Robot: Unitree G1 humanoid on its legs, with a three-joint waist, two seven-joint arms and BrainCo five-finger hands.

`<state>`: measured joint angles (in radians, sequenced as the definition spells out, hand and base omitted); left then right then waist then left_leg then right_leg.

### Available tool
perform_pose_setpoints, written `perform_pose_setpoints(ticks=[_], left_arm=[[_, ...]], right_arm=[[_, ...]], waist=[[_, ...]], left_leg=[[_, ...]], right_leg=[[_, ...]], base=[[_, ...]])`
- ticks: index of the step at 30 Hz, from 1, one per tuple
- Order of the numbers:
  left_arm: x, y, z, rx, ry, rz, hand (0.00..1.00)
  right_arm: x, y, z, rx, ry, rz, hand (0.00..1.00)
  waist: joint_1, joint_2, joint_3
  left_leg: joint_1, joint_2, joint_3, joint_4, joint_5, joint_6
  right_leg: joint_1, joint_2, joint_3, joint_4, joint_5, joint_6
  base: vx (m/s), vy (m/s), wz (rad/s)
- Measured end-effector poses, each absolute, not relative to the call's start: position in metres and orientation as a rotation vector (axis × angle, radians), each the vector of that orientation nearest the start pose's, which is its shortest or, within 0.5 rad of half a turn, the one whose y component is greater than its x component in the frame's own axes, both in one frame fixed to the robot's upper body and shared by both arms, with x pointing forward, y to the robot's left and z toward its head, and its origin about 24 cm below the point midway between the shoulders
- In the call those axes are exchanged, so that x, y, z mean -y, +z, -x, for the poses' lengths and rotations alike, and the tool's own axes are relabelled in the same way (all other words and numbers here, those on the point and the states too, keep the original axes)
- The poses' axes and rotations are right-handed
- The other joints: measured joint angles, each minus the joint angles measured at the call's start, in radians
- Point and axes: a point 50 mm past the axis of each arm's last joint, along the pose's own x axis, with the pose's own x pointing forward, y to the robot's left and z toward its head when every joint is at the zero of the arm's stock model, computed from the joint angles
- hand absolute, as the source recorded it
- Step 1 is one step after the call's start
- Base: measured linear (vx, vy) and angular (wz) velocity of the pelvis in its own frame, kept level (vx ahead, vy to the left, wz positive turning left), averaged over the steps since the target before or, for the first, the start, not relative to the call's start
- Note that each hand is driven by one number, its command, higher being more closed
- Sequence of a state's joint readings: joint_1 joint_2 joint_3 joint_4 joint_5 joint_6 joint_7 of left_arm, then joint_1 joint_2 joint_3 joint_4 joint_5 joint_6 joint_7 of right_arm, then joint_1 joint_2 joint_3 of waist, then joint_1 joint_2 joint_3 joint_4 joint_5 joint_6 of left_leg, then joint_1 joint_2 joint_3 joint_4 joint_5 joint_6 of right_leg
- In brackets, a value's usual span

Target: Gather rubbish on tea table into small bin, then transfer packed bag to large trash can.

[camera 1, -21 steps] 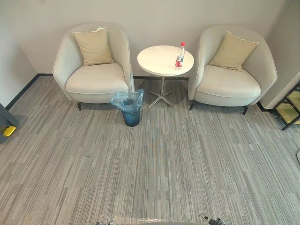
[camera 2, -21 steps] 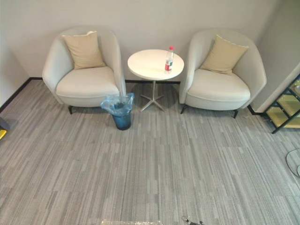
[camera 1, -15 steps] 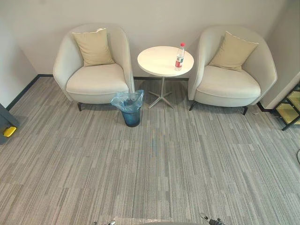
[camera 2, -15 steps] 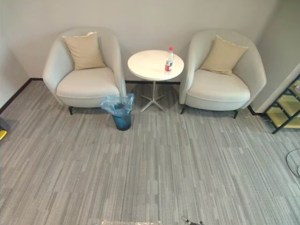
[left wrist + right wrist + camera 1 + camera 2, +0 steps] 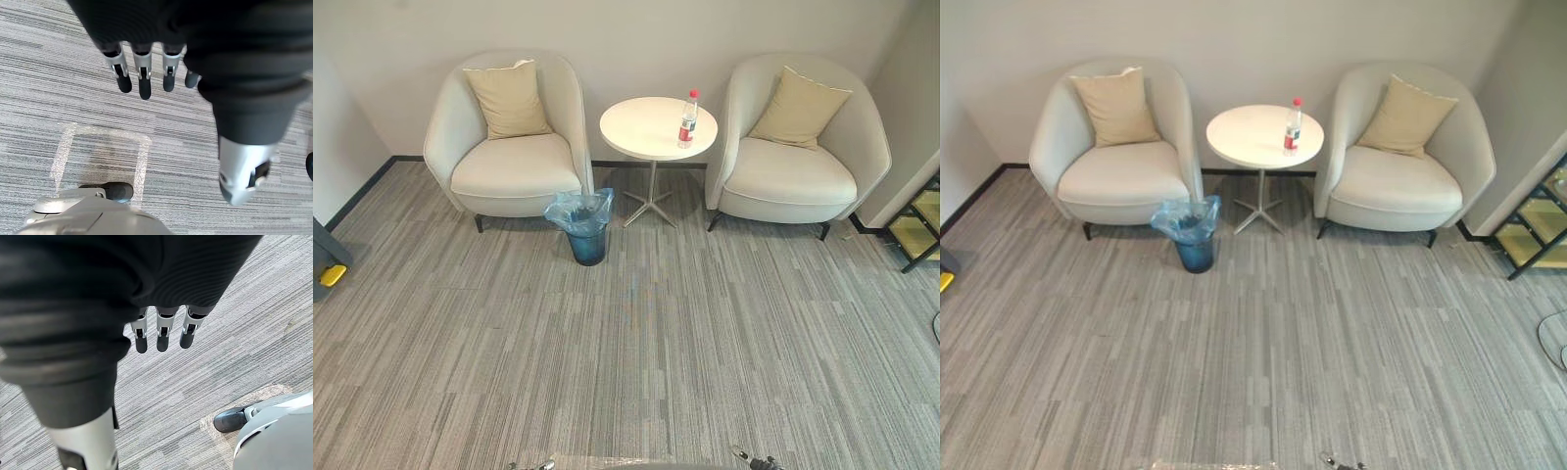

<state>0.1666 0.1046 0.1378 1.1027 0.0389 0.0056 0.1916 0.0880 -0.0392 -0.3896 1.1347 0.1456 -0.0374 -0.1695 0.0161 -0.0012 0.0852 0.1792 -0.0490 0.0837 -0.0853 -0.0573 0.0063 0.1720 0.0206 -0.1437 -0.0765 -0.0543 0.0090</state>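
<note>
Clear plastic bottle [image 5: 688,119] w/ red cap is standing upright near the right edge of the round white surface [image 5: 641,129] (thin metal leg, star foot), btwn left armchair [image 5: 514,171] and right armchair [image 5: 788,178], both cream, tub-shaped. Small dark bin [image 5: 587,245], lined w/ crinkly blue bag [image 5: 576,208], is sitting on striped grey carpet [image 5: 636,343] beside the foot. Left robot hand [image 5: 144,81] and right robot hand [image 5: 162,335] are hanging over carpet, fingers straight, loosely spread.

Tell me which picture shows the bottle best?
The left eye view: the bottle stands upright and whole near the round table's right edge. The right eye view shows it nearly as well. The wrist views face the carpet past the left robot hand and the right robot hand.
</note>
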Motion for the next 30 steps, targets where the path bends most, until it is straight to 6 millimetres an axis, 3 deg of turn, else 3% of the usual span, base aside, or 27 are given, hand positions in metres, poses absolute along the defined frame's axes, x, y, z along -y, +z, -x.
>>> perform_pose_setpoints(ticks=[13,20,22,24,25,26,28,30], left_arm=[[-0.218,-0.168,-0.046,-1.261,0.344,-0.175,0.00],[-0.220,-0.166,-0.057,-1.241,0.307,-0.192,0.00],[-0.222,-0.165,-0.062,-1.231,0.305,-0.199,0.00],[-0.223,-0.164,-0.071,-1.207,0.297,-0.207,0.00],[-0.223,-0.163,-0.072,-1.204,0.298,-0.208,0.00],[-0.224,-0.161,-0.080,-1.173,0.301,-0.205,0.00],[-0.220,-0.160,-0.083,-1.158,0.314,-0.177,0.00],[-0.216,-0.160,-0.084,-1.147,0.338,-0.134,0.00]], right_arm=[[0.215,-0.168,-0.062,-1.167,-0.638,-0.208,0.00],[0.215,-0.166,-0.067,-1.148,-0.638,-0.218,0.00],[0.215,-0.166,-0.069,-1.144,-0.636,-0.220,0.00],[0.216,-0.165,-0.071,-1.133,-0.638,-0.222,0.00],[0.215,-0.165,-0.071,-1.133,-0.638,-0.224,0.00],[0.216,-0.165,-0.071,-1.133,-0.645,-0.229,0.00],[0.217,-0.165,-0.073,-1.124,-0.652,-0.232,0.00],[0.221,-0.163,-0.073,-1.111,-0.672,-0.240,0.00]], waist=[[0.000,-0.002,0.001],[-0.001,-0.011,0.020],[-0.003,-0.018,0.029],[-0.003,-0.022,0.066],[-0.003,-0.025,0.069],[0.001,-0.027,0.078],[0.013,-0.012,0.090],[0.018,0.007,0.092]], left_leg=[[-0.002,0.001,0.016,-0.001,0.000,0.000],[-0.029,0.021,0.066,0.005,-0.008,-0.012],[-0.064,0.031,0.079,0.071,-0.043,-0.030],[-0.154,0.061,0.110,0.316,-0.131,-0.059],[-0.174,0.065,0.117,0.362,-0.135,-0.064],[-0.246,0.083,0.130,0.541,-0.136,-0.066],[-0.342,0.122,0.135,0.754,-0.140,-0.058],[-0.419,0.144,0.139,0.821,-0.183,-0.059]], right_leg=[[-0.003,0.002,0.013,-0.009,0.005,-0.006],[-0.043,0.022,0.052,-0.005,0.012,-0.017],[-0.065,0.024,0.064,0.021,-0.005,-0.024],[-0.071,0.028,0.085,0.065,-0.045,-0.059],[-0.070,0.025,0.089,0.072,-0.050,-0.064],[-0.071,0.020,0.110,0.098,-0.068,-0.074],[-0.061,0.026,0.142,0.132,-0.096,-0.093],[-0.042,0.022,0.197,0.146,-0.117,-0.112]], base=[[-0.01,-0.004,-0.02],[-0.03,-0.043,-0.20],[0.00,-0.074,-0.25],[0.01,-0.076,-0.20],[0.03,-0.099,-0.26],[0.04,-0.100,-0.27],[0.10,-0.059,-0.48],[0.20,0.035,-0.66]])
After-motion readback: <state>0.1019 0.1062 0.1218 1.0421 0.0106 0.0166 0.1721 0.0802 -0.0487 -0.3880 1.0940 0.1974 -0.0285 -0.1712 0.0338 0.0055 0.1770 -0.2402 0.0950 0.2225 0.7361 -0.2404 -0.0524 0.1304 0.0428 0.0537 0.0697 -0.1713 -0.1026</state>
